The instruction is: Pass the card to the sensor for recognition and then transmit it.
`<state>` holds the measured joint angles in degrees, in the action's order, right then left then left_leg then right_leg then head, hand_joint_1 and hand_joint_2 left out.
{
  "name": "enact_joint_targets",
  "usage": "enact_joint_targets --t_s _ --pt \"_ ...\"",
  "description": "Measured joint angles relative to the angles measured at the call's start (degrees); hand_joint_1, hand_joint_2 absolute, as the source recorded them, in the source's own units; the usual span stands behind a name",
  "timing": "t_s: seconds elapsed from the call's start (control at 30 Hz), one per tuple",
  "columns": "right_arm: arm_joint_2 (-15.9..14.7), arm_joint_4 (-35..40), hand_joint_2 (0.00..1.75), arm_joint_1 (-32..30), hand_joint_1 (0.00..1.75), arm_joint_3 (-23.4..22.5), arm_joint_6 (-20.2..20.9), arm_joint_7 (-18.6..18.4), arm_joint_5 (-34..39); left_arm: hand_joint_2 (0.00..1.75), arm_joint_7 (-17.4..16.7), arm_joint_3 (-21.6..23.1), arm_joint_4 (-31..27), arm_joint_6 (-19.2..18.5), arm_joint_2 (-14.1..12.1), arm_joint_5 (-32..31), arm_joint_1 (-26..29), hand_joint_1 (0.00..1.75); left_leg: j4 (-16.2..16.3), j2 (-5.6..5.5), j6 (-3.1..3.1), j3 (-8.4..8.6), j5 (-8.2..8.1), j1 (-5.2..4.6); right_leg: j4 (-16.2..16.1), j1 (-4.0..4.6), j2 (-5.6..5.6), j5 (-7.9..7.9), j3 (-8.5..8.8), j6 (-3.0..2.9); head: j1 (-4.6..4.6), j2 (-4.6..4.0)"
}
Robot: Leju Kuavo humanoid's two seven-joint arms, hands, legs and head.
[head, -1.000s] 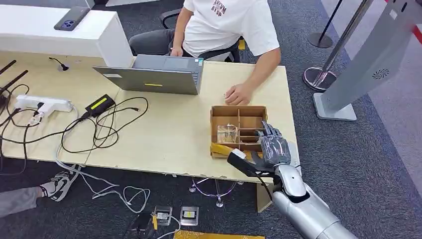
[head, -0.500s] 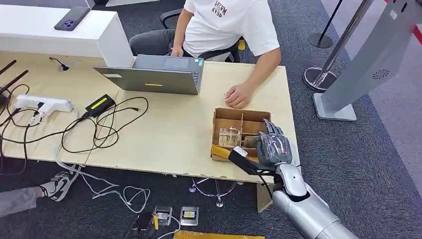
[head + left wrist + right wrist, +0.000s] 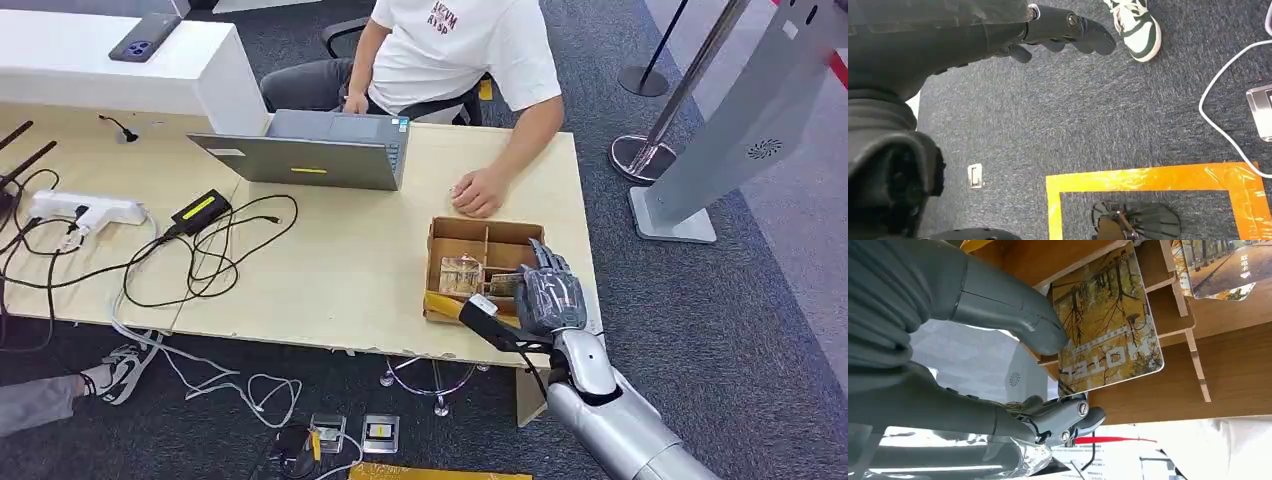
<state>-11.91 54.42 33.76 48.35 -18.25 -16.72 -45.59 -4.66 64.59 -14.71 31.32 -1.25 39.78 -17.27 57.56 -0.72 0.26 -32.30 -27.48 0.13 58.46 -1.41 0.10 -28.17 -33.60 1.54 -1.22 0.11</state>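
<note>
Two hands to report, taken from left to right.

Left: hangs the left hand (image 3: pixel 1068 29) over the dark grey carpet floor (image 3: pixel 1108 115), fingers apart and holding nothing. Parked there, by the look of it, because not needed for the pick.

On the pale wooden surface (image 3: pixel 340 270), leftmost: a tangle of black cables (image 3: pixel 215 255). Next, an open grey laptop (image 3: pixel 310 150), angled toward the seated person in a white shirt (image 3: pixel 455 50) for typing. Rests that person's hand (image 3: pixel 478 190) on the surface just behind the box, apart from it.

Further right: a brown cardboard box with dividers (image 3: pixel 436 245), set near the front corner of the surface, probably to keep it within the right arm's reach. Stands cards upright in its slots so that an edge can be taken from above. Contents seen:
- tree-printed cards in a left compartment;
- a yellow hotel card printed with autumn trees (image 3: pixel 1108 325), upright against a divider.

Pinches the hotel card with the right hand (image 3: pixel 548 298): thumb (image 3: pixel 1013 315) pressed on the printed face, fingers (image 3: pixel 1068 417) closed behind it. Not yet lifted clear of the box.

Rightmost: a slanted grey pillar with a round grille (image 3: pixel 745 140), standing on the floor well apart from the box; presumably the sensor.
</note>
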Motion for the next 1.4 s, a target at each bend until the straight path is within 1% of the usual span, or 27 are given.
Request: enact_joint_targets --t_s 0.07,0.1,0.13,0.17,0.2,0.87,1.17,1.2,1.27,1.3,1.4 --pt "0.0 -0.1 1.75 0.0 1.75 0.0 0.0 0.0 0.0 0.00 0.0 0.0 0.0 -0.1 0.0 -0.1 0.0 0.00 0.0 0.00 0.00 0.00 0.00 0.00 0.0 0.00 0.00 0.00 0.00 0.00 0.00 0.00" --pt "0.0 -0.1 1.75 0.0 1.66 0.0 -0.1 0.1 0.0 0.00 0.0 0.0 0.0 -0.1 0.0 -0.2 0.0 0.00 0.0 0.00 0.00 0.00 0.00 0.00 0.0 0.00 0.00 0.00 0.00 0.00 0.00 0.00" --pt "0.0 -0.2 1.75 0.0 1.36 0.0 -0.2 0.2 0.0 0.00 0.0 0.0 0.0 -0.1 0.0 -0.2 0.0 0.00 0.0 0.00 0.00 0.00 0.00 0.00 0.0 0.00 0.00 0.00 0.00 0.00 0.00 0.00" --pt "0.0 -0.2 1.75 0.0 0.40 0.0 -0.3 0.3 0.0 0.00 0.0 0.0 0.0 -0.1 0.0 -0.2 0.0 0.00 0.0 0.00 0.00 0.00 0.00 0.00 0.0 0.00 0.00 0.00 0.00 0.00 0.00 0.00" --pt "0.0 -0.2 1.75 0.0 0.00 0.0 -0.4 0.4 0.1 0.00 0.0 0.0 0.0 -0.2 0.0 -0.2 0.0 0.00 0.0 0.00 0.00 0.00 0.00 0.00 0.0 0.00 0.00 0.00 0.00 0.00 0.00 0.00" --pt "0.0 -0.4 1.75 1.4 0.00 -0.1 -0.1 0.4 -0.4 0.00 0.0 0.0 0.0 -0.3 0.0 -0.8 -0.1 0.00 0.0 0.11 0.00 0.47 0.00 0.01 0.0 0.01 0.04 0.00 0.43 0.00 0.00 0.00" --pt "0.2 -0.7 1.75 1.4 0.00 -0.1 -0.1 1.4 0.0 0.00 0.0 -0.3 0.0 -0.3 0.0 -1.5 -0.1 0.00 0.0 0.14 0.00 0.52 0.00 0.01 0.0 0.01 0.06 0.00 0.48 0.00 0.00 0.00" --pt "0.2 -0.7 1.75 1.4 0.05 -0.1 -0.1 1.5 0.1 0.00 0.0 -0.5 0.0 -0.3 0.0 -1.6 -0.1 0.00 0.0 0.14 0.00 0.52 0.00 0.01 0.0 0.01 0.06 0.00 0.48 0.00 0.00 0.00" --pt "0.2 -0.7 1.75 1.4 0.05 -0.1 -0.1 1.7 0.2 0.00 0.0 -0.7 0.0 -0.3 0.0 -1.9 -0.1 0.00 0.0 0.14 0.00 0.53 0.00 0.01 0.0 0.01 0.05 0.00 0.48 0.00 0.00 0.00" --pt "0.2 -0.8 1.75 1.4 1.75 -0.1 -0.1 1.7 0.2 0.00 0.0 -0.7 0.0 -0.3 0.0 -1.9 -0.1 0.00 0.0 0.14 0.00 0.53 0.00 0.01 0.0 0.01 0.05 0.00 0.49 0.00 0.00 0.00" --pt "0.3 -1.0 1.75 1.0 1.75 -0.1 0.0 1.9 0.5 0.00 0.0 -0.8 0.0 -0.3 0.1 -2.1 -0.1 0.00 0.0 0.14 0.00 0.52 0.00 0.01 0.0 0.01 0.05 0.01 0.49 0.00 0.00 0.00"
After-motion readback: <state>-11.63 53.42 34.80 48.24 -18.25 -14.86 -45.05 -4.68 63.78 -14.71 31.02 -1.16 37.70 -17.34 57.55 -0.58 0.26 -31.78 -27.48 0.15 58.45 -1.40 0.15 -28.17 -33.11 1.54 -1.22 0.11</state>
